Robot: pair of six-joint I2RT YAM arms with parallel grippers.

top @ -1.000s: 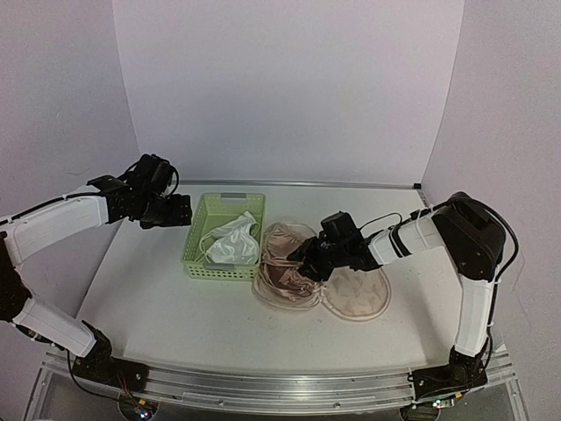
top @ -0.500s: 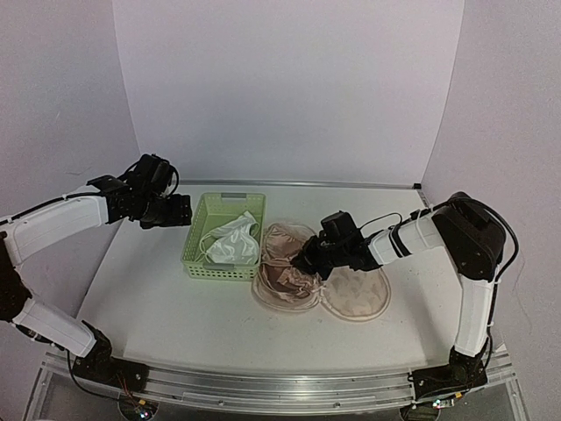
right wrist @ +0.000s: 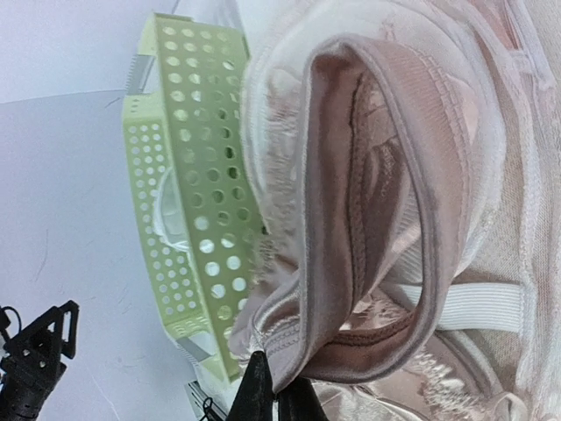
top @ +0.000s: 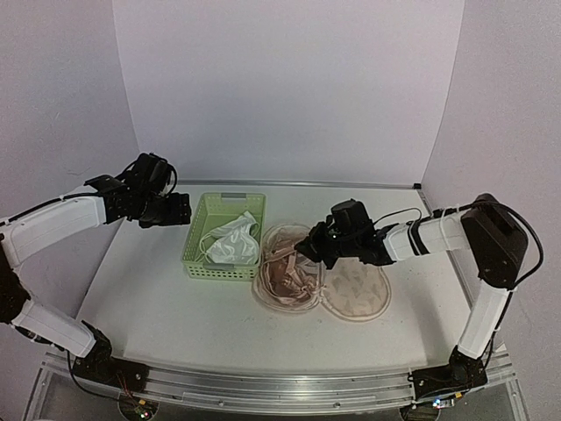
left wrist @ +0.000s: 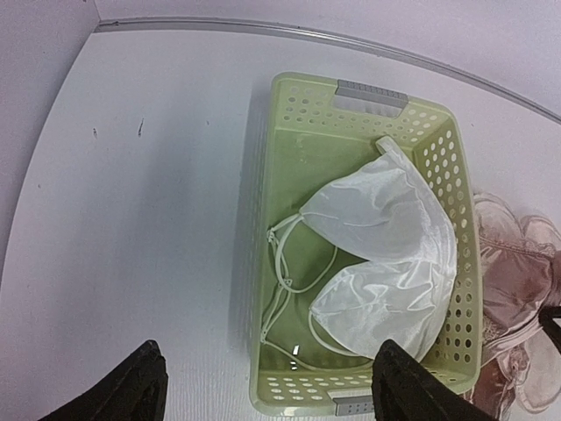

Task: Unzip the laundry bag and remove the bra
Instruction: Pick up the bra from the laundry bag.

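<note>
Pink bra pinched at the open laundry bag, left side just hanging there

From the top, the laundry bag (top: 359, 295) is seen lying open on the surface (top: 158, 303), touching the green basket (top: 196, 235) on its right. The pink bra (top: 285, 268) is piled on the lobe nearer the basket, and the right gripper (top: 308, 249) is clamped shut on the bra's edge. The left gripper (top: 181, 210) is held spread wide, up left of the basket. In the left wrist view, a white bra (left wrist: 386, 254) is seen lying in the basket. In the right wrist view, the pink band is seen squeezed between the closed fingertips (right wrist: 261, 386).
</note>
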